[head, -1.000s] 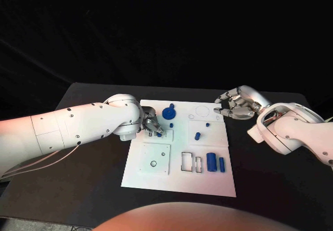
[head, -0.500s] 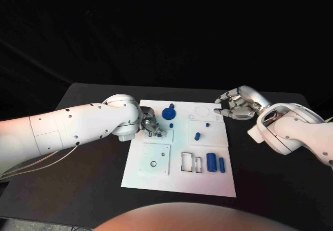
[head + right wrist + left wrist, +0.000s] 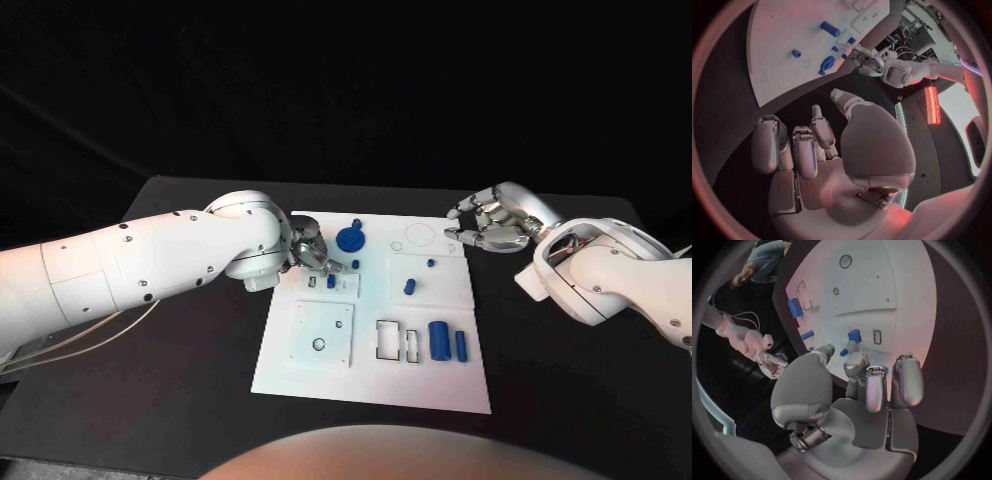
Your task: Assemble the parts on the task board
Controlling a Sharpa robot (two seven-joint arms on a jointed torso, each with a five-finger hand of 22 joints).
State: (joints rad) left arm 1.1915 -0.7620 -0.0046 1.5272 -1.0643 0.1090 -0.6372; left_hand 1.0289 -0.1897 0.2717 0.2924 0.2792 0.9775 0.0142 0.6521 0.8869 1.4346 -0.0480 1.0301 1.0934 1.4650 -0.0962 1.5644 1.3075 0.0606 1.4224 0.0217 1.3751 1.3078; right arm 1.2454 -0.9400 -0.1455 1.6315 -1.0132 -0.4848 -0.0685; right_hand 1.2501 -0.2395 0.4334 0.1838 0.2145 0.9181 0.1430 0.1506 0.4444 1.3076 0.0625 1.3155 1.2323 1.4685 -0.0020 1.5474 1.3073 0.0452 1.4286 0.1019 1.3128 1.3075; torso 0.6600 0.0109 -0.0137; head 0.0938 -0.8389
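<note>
Black table (image 3: 173, 400) underneath, white board (image 3: 375, 370) in the middle. From the head camera the left hand (image 3: 310, 255) sits over the board's far-left part, fingers hidden; its wrist camera shows those fingers (image 3: 873, 390) curled together, empty, a small blue part (image 3: 854, 335) just beyond the fingertips. Right hand (image 3: 488, 222) hovers off the board's edge, fingers (image 3: 804, 150) curled, nothing held, the parts well away from it.

Contact between left hand (image 3: 310, 255) fingertips and small blue part (image 3: 330, 281) too small to tell
</note>
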